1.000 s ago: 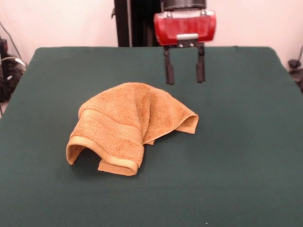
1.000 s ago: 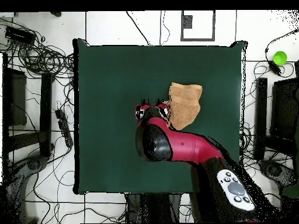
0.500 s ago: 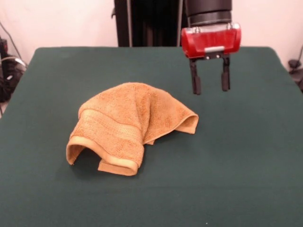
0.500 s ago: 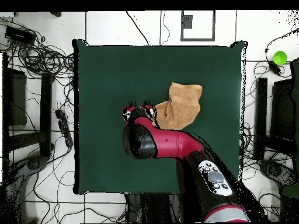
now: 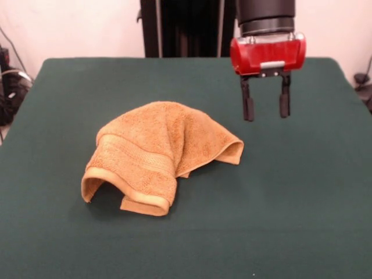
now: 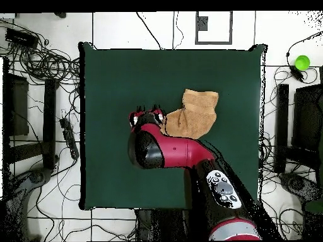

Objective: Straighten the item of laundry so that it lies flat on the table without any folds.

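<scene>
The orange-tan terry towel (image 5: 161,152) lies crumpled in a humped heap near the middle of the dark green table (image 5: 302,192), with folds and a hemmed edge curled under at its front. In the overhead view the towel (image 6: 197,114) is partly covered by the arm. My gripper (image 5: 266,110) hangs above the table to the right of the towel in the front view, clear of it. Its two black fingers (image 5: 248,106) stand apart and hold nothing. In the overhead view the gripper (image 6: 147,114) sits just left of the towel.
My red and black arm (image 6: 189,157) crosses the lower half of the table in the overhead view. Cables and stands lie on the floor around the table. A green ball (image 6: 303,62) sits off the table at the right.
My gripper has moved sideways away from above the towel's back edge, to the right in the front view, and slightly lower. The towel has not moved.
</scene>
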You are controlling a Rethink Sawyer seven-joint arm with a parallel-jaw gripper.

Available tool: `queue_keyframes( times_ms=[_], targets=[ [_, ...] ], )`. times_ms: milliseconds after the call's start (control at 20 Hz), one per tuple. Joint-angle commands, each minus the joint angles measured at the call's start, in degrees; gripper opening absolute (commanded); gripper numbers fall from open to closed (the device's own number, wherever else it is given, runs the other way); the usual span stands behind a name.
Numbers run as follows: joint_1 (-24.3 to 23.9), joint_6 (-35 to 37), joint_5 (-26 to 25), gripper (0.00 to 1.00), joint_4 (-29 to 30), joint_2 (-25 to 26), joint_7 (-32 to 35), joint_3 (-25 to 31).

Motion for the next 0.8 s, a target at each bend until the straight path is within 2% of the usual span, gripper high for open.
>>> queue_keyframes(
  times_ms=[50, 300, 600, 800],
  targets=[
    [3.31, -0.94, 1.68, 1.00, -6.62, 2.34, 8.15, -3.12],
    [4.01, -0.87, 0.87, 1.00, -7.69, 3.55, 8.19, -4.22],
    [3.95, -1.52, -0.08, 1.00, -10.75, 7.97, 7.52, -4.59],
    [4.39, 2.25, 0.44, 1.00, -12.32, 10.45, 7.04, -4.63]
  ],
)
